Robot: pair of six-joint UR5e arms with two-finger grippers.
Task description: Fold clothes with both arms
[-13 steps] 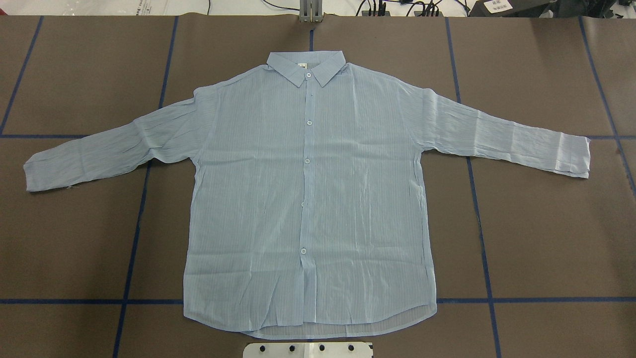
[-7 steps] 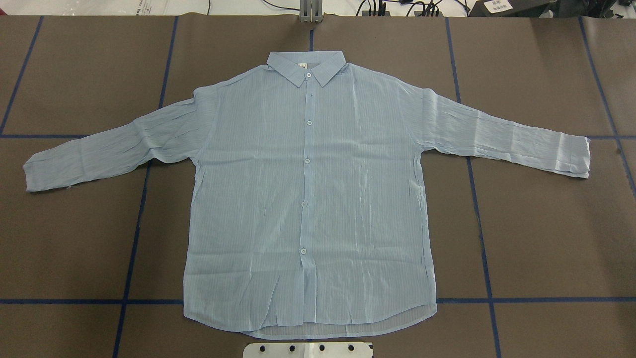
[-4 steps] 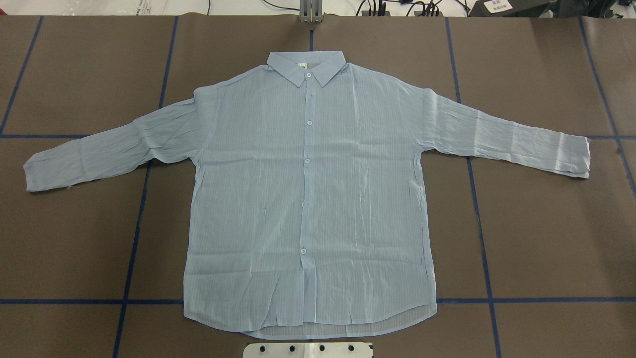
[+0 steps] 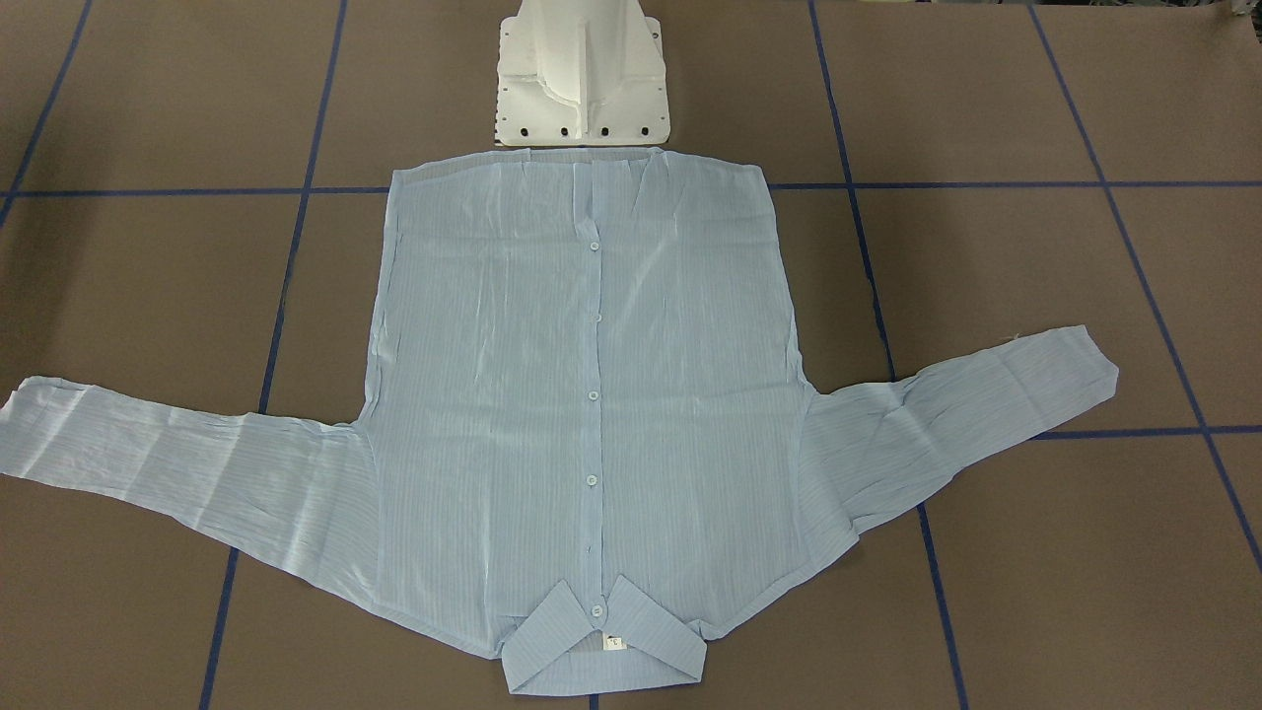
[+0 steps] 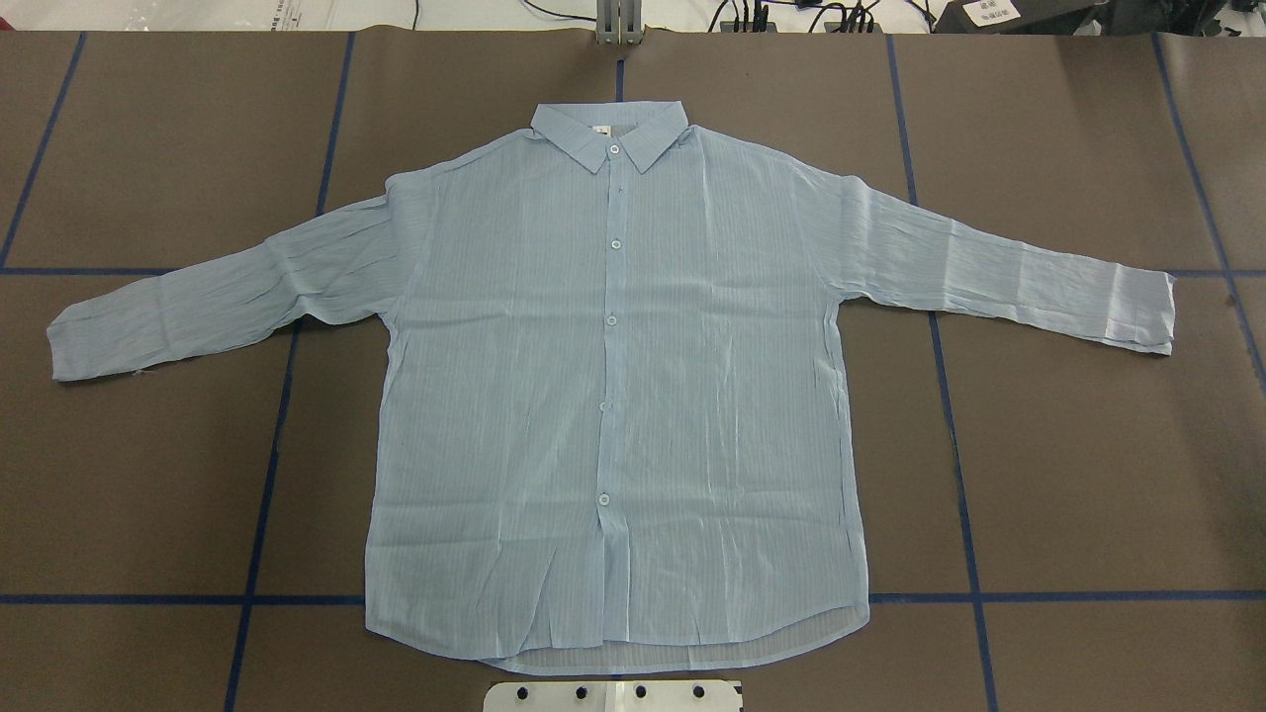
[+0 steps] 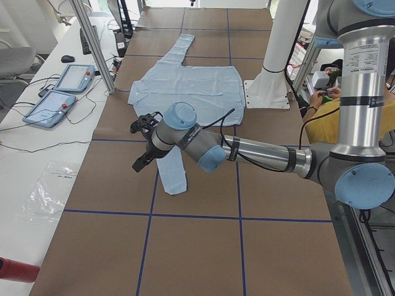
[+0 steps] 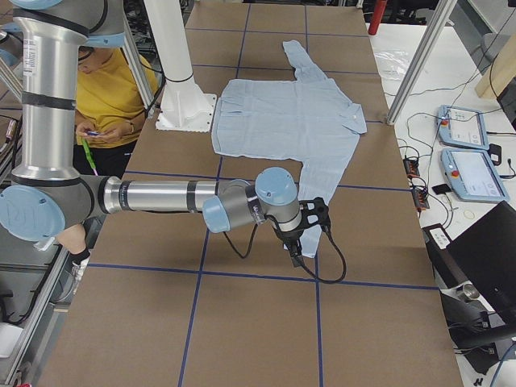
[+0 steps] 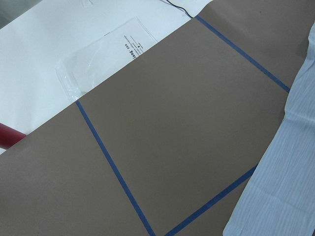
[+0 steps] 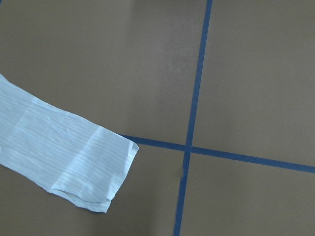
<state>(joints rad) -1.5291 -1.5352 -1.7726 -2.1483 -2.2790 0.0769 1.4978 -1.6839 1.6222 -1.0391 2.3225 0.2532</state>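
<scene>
Shirt [image 4: 592, 394] lies flat, buttoned, on the desk [image 4: 986, 296] in the front-facing view, collar [image 4: 552, 631] farthest from the white base [image 4: 582, 89]. Overhead view: both sleeves [image 5: 198, 297] spread outward. Side views: left fingers [image 6: 140, 161] and right fingers [image 7: 295, 248] hang near the cuffs [image 6: 176, 185]; you cannot tell whether they are open.

No text reads clearly: print on the plastic bag [image 8: 101, 59] and the neck label [image 4: 613, 642] blurs.

I log a brown table cover [image 5: 1088, 445] gridded with blue tape [image 5: 950, 445] — white bench [image 6: 24, 160] alongside carries two teach pendants [image 6: 52, 106], evenly lit.
</scene>
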